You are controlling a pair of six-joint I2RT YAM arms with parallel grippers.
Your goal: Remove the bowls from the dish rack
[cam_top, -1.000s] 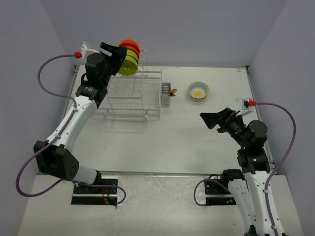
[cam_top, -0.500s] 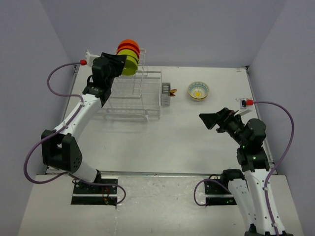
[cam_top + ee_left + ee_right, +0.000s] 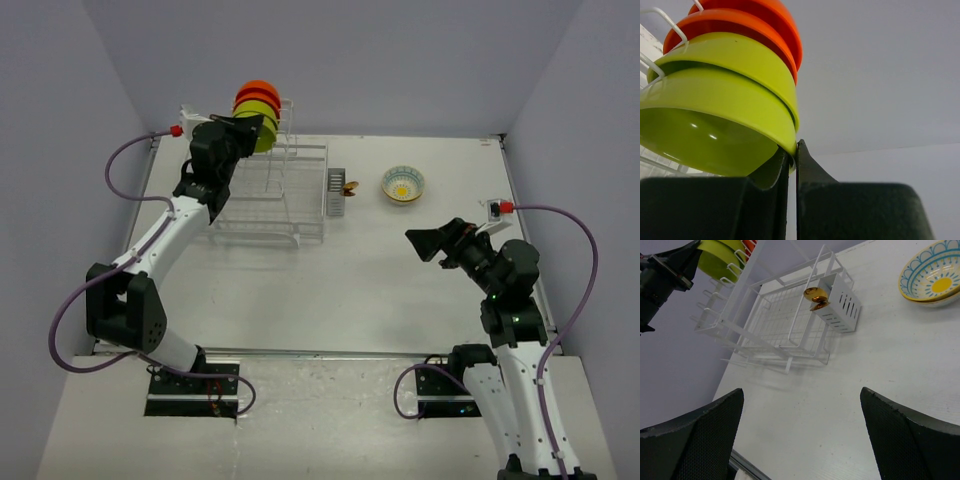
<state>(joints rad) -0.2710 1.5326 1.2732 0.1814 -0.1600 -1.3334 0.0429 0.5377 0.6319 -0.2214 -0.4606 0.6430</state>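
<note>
Two orange bowls (image 3: 259, 92) and two lime-green bowls (image 3: 266, 131) stand on edge in the tall tier of the white dish rack (image 3: 270, 196) at the back left. My left gripper (image 3: 255, 124) is up at that stack. In the left wrist view it (image 3: 793, 146) is shut on the rim of the nearest lime-green bowl (image 3: 715, 120), one finger inside it and one outside. The second green bowl (image 3: 740, 50) and the orange bowls (image 3: 745, 22) sit behind. A pale flower-patterned bowl (image 3: 402, 184) rests on the table. My right gripper (image 3: 426, 243) hovers open over the table, holding nothing.
A small grey cutlery basket (image 3: 337, 190) hangs on the rack's right end with a gold utensil (image 3: 815, 296) in it. The rack's low section (image 3: 785, 325) holds no dishes. The patterned bowl (image 3: 935, 277) lies to the right of the rack.
My left gripper has moved in on the lime-green bowl and shut on its rim. The right arm has stayed where it was.
</note>
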